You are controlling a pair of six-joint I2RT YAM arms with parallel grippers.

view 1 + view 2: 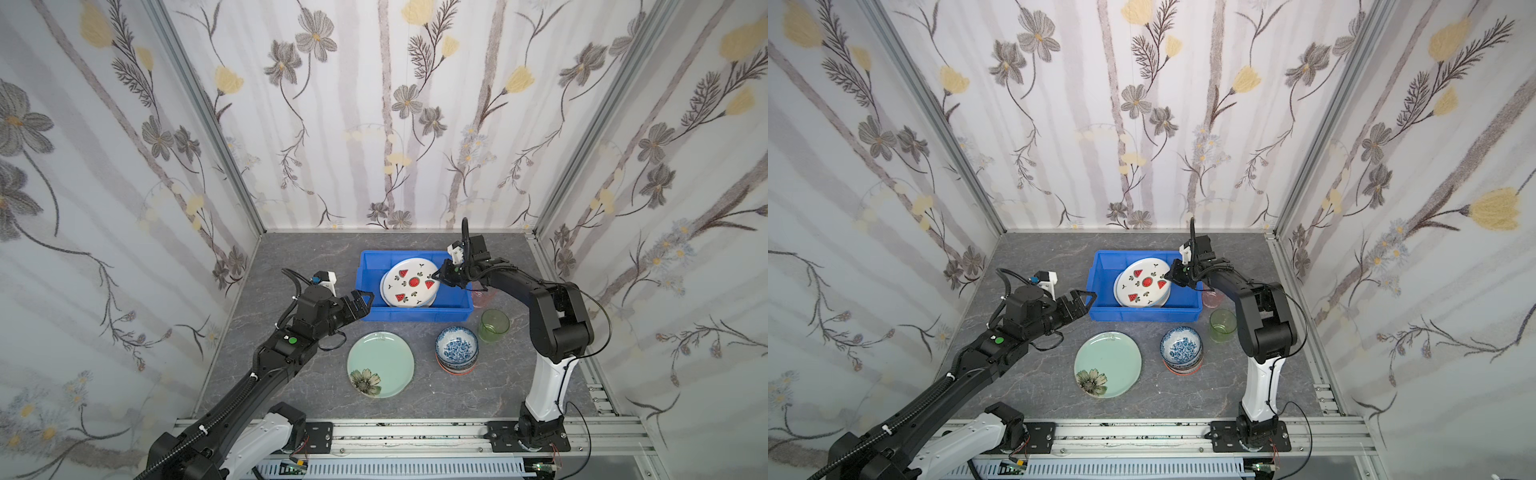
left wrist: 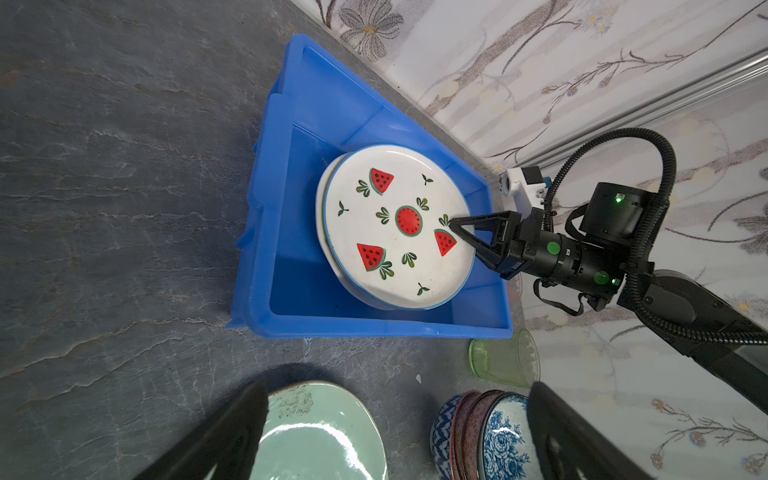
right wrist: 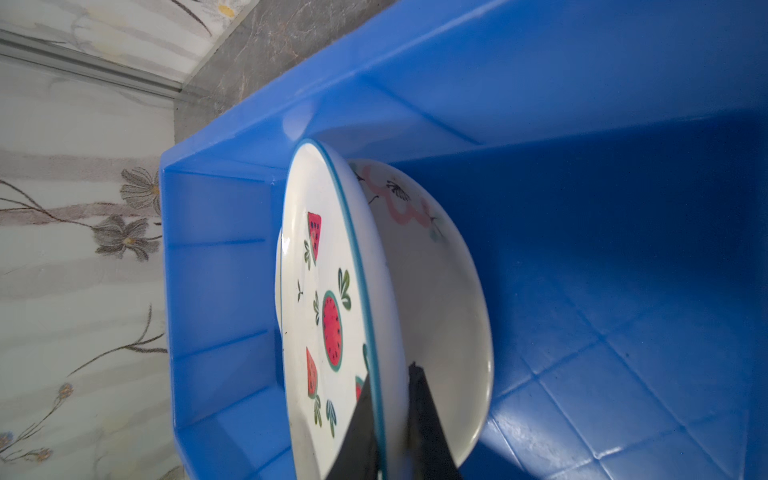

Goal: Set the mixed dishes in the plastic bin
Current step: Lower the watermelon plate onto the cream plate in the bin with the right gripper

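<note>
Grey marble tabletop [image 1: 291, 374], floral walls [image 1: 374, 124] — right gripper [image 1: 437, 275] is pinched shut on the right rim of the watermelon plate [image 1: 409, 282]. In both top views the plate sits tilted in the blue bin [image 1: 415, 320] at frame centre, over a cream plate [image 3: 436, 291]. Best approach: lower gently till flat, then release w/o dragging. Idle left gripper [image 1: 365, 303] is spread wide, empty, by the bin's lower-left corner.

The watermelon plate [image 1: 409, 282] covers nearly all of the cream plate [image 3: 436, 291] lying under it in the bin [image 1: 415, 313]. In both top views the right arm [image 1: 515, 277] hides most of the pink tumbler [image 1: 484, 300]. Below the blue-white bowl [image 1: 456, 347], the stacked bowls [image 1: 456, 369] show only their rims, so their number is unclear. In the left wrist view the picture's edge cuts off the mint plate [image 2: 316, 440].
</note>
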